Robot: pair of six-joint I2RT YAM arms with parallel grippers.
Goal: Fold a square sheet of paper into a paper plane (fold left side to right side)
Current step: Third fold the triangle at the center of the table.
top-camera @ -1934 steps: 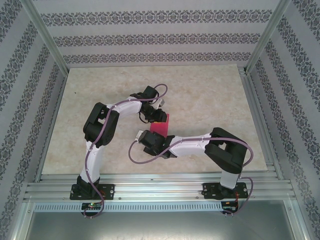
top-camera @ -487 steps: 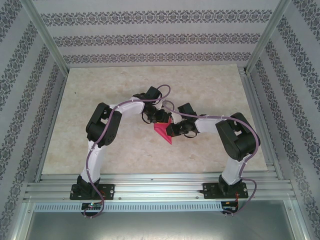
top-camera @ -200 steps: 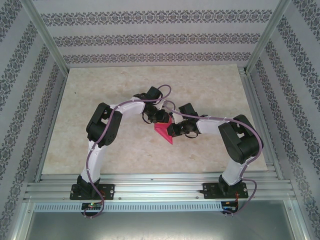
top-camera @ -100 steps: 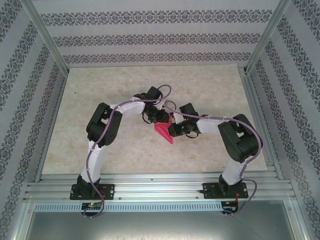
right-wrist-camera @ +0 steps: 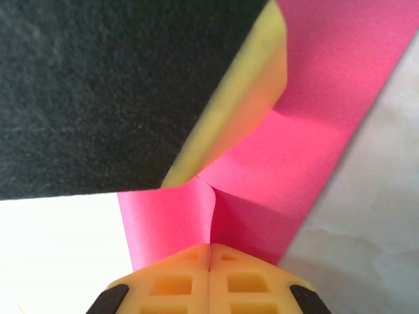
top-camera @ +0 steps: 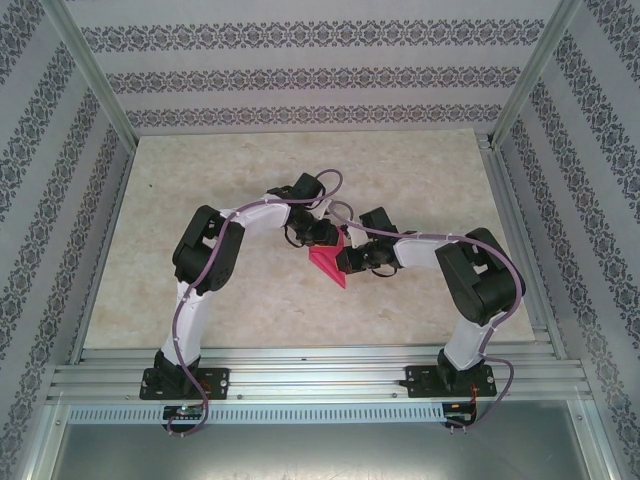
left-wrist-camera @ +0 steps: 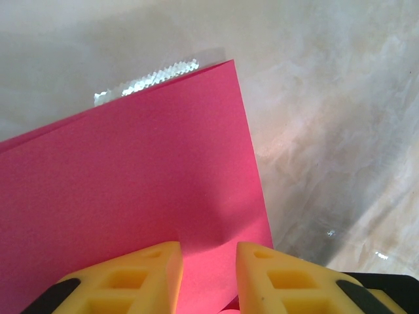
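The square sheet of paper [top-camera: 326,265] is bright pink and lies partly folded at the middle of the table, its sharp tip pointing toward the arms. My left gripper [top-camera: 322,238] stands over its far edge. In the left wrist view that gripper [left-wrist-camera: 209,252] has its yellow fingers [left-wrist-camera: 137,275] apart, with flat pink paper [left-wrist-camera: 131,183] showing in the gap. My right gripper [top-camera: 347,262] is at the sheet's right side. The right wrist view shows this gripper [right-wrist-camera: 209,252] shut on a raised flap of the paper [right-wrist-camera: 314,131], which curls up into the seam.
The marble-patterned table [top-camera: 250,170] has free room all round the paper. Metal rails [top-camera: 320,375] run along the near edge and patterned walls enclose the other sides. A shiny strip [left-wrist-camera: 147,82] lies on the table just past the paper. The left finger [right-wrist-camera: 249,85] looms close above the flap.
Nothing visibly moves over the last second. Since the earliest frame, my right arm has swung from the near side to the paper's right, and the sheet has gone from rectangular to pointed.
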